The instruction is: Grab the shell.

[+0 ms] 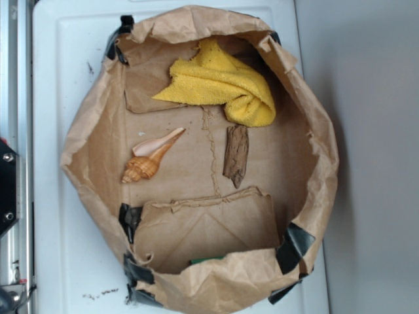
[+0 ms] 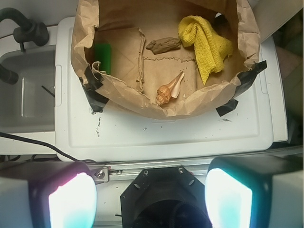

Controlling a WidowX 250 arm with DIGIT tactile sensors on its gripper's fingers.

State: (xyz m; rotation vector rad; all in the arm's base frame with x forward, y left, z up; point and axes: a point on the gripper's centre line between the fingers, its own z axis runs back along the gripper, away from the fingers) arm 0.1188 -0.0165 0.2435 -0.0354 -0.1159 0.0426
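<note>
The shell (image 1: 152, 157) lies on the floor of a brown paper bag tray (image 1: 91, 124), left of centre, its orange-brown whorled end low left and its pale pink point up right. It also shows in the wrist view (image 2: 169, 89), near the bag's near wall. My gripper (image 2: 151, 199) is open and empty, its two pads wide apart at the bottom of the wrist view, well back from the bag and high above the base. The gripper does not show in the exterior view.
A yellow cloth (image 1: 226, 85) lies at the bag's far side. A flat dark bark piece (image 1: 237, 154) lies right of the shell. A green object (image 2: 102, 58) sits by the bag's wall. The bag rests on a white lid (image 2: 166, 133). A black mount (image 2: 164, 197) is below the gripper.
</note>
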